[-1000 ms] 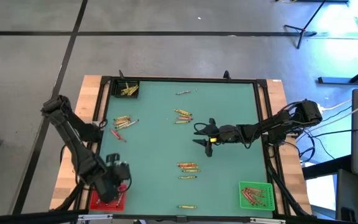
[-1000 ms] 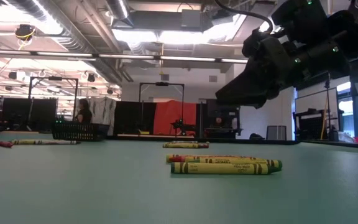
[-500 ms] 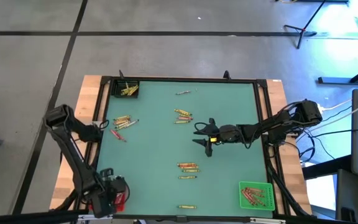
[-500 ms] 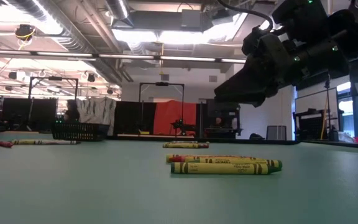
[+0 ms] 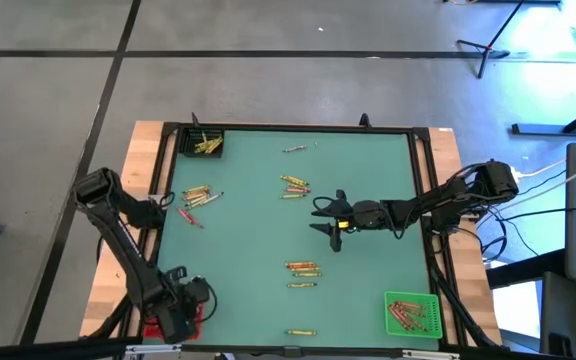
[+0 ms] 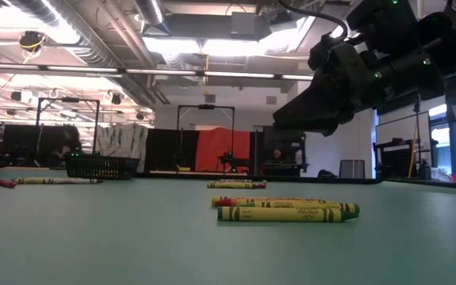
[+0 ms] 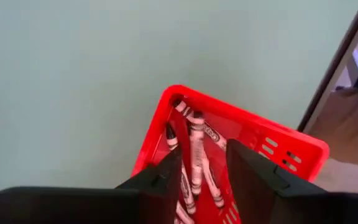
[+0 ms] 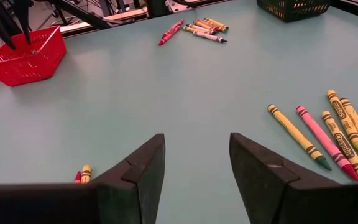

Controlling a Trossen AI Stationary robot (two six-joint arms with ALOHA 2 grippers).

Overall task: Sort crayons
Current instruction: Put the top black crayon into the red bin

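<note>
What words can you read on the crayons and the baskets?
"Crayola": on the wrapper of the olive-yellow crayon on the green table, seen from the right wrist.
Print on the yellow crayons in the low view: too blurred to read.
Labels on the pale, dark-tipped crayons in the red basket: "Crayola" can be made out on one.

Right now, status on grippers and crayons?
Left gripper open over red bin, pale, dark-tipped crayons inside. Right gripper open, empty, mid-table. Loose crayons remain. Nothing blocking.

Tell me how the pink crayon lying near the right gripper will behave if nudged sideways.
The pink crayon looks like a thin round stick, so it would probably roll. Yellow crayons lie close beside it and would likely stop it. It seems stiff and light.
</note>
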